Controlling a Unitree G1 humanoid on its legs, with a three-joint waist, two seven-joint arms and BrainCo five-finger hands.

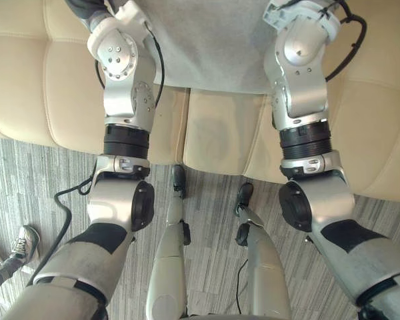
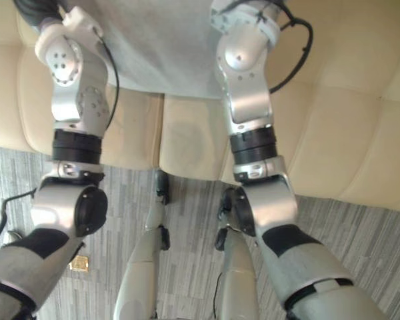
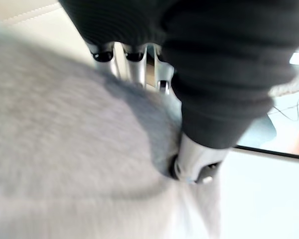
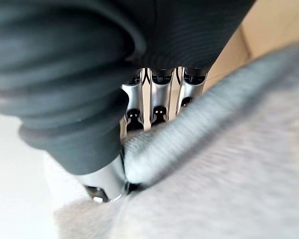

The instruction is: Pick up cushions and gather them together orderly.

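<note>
A large grey cushion hangs between my two raised arms, over the beige sofa. My left hand grips its left edge: the thumb presses into the grey fabric and the fingers lie behind it. At the right edge my right hand pinches the cushion's thick seam between thumb and fingers. The cushion's lower edge hangs above the seat cushions.
The sofa's padded seat runs across the view, its front edge just ahead of me. Grey striped carpet lies below it. A person's shoe stands at the lower left, and a small tan object lies on the floor.
</note>
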